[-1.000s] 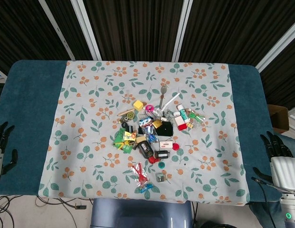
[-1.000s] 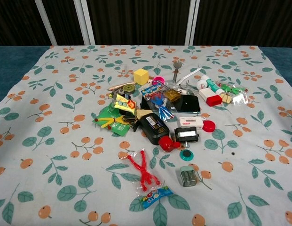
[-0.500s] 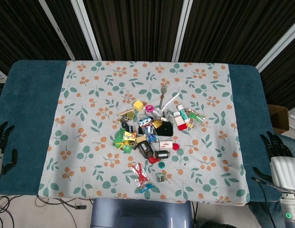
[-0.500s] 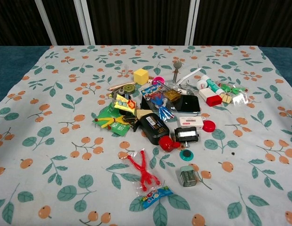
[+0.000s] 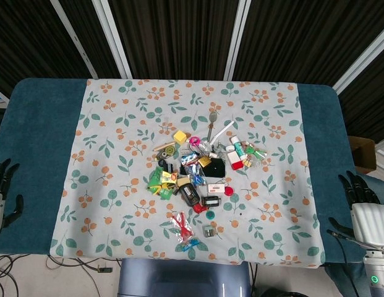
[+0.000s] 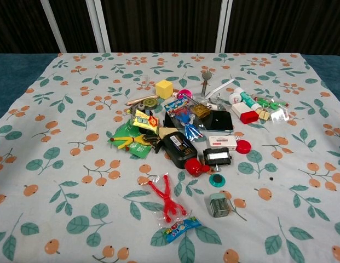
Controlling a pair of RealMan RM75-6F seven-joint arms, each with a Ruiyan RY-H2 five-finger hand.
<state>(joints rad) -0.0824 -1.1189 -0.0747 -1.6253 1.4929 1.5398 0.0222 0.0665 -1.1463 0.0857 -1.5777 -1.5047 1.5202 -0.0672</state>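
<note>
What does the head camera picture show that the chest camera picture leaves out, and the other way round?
Only the head view shows the left hand and right hand, both with fingers spread and holding nothing, at the edges of the dark teal table, far from the pile.

Only the chest view shows detail up close, such as the grey square box and the print on wrappers.

Both show the floral cloth, the yellow cube and the red stretchy toy figure.
</note>
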